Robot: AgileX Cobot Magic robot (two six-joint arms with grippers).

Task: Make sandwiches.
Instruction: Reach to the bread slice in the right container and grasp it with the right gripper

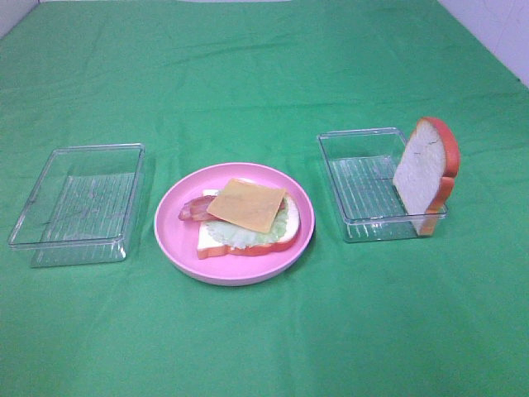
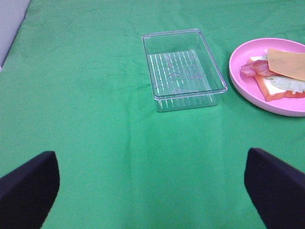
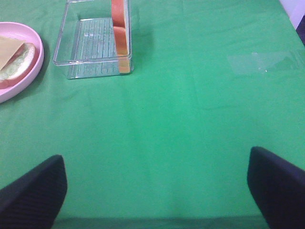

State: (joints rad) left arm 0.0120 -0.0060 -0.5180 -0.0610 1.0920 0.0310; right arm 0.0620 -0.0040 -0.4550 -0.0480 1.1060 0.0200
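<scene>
Both tools hang wide open, empty. Open sandwich (image 1: 248,217) sits on the pink plate (image 1: 178,240); right of the plate, the top slice (image 1: 423,169) leans upright in the tray (image 1: 355,145) — probably light, stiff; pinch its crust.

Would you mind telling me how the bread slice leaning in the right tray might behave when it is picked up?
The bread slice probably stays stiff, since it stands on edge unbent. It may tip if nudged, resting only against the tray wall. It looks light for its size.

left gripper (image 2: 152,191): hovering, jaws standing wide apart, gripping nothing | right gripper (image 3: 157,191): hovering, jaws standing wide apart, gripping nothing
</scene>
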